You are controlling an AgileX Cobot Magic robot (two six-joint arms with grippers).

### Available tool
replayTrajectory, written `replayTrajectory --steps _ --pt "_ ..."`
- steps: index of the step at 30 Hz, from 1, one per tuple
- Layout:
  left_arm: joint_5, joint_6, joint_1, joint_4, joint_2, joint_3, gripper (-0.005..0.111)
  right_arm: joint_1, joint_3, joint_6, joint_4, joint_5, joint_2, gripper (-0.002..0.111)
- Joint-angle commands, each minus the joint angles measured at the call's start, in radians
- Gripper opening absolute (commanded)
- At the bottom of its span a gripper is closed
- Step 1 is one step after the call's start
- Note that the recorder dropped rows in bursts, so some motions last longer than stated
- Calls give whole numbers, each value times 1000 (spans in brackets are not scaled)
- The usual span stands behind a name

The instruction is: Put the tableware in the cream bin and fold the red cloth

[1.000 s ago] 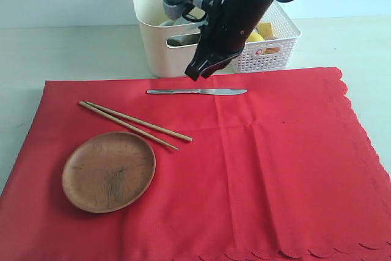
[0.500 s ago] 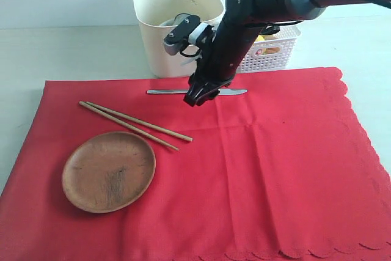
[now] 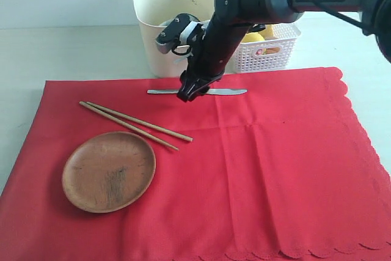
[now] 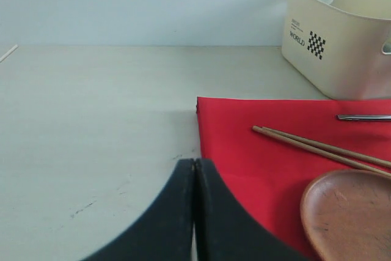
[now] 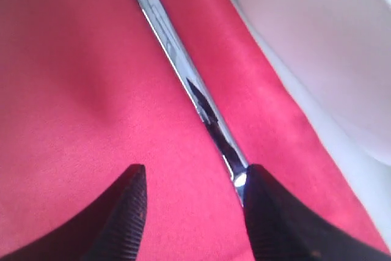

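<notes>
Item: red cloth (image 3: 275, 169), spread flat on the tabletop (image 3: 79, 53) just in front of the cream bin (image 3: 153, 35), unfolded, creases showing; it cannot sensibly be folded while tableware lies on it. Item: metal table knife (image 3: 229, 91), flat on the cloth, the piece nearest the bin and lying along the bin's front wall. Item: right tool (image 5: 194, 181), fingers spread and lowered onto the cloth in front of the bin, the knife running between them and close against one finger; nothing is pinched yet, and the spread stance looks meant to straddle the thin handle before closing. Item: pair of wooden chopsticks (image 3: 134, 123), side by side at a slant on the cloth, farther out from the bin than the knife. Item: round brown wooden plate (image 3: 109, 171), farthest from the bin, beyond the chopsticks, upright and empty. Item: left tool (image 4: 194, 212), fingers pressed together on nothing, parked over bare tabletop well away from the bin, apparently idle. Item: white lattice basket (image 3: 275, 53), beside the bin, holding yellow food.
</notes>
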Motion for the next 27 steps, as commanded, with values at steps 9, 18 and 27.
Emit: replayTrajectory --steps 9,18,27 --pt "-5 -2 2 7 -6 3 0 1 -93 -41 -37 8 93 49" --pt "-5 -2 2 7 -6 3 0 1 -93 -32 -123 -23 98 49" --pt "-5 -2 2 7 -6 3 0 1 -93 -55 -51 195 102 28"
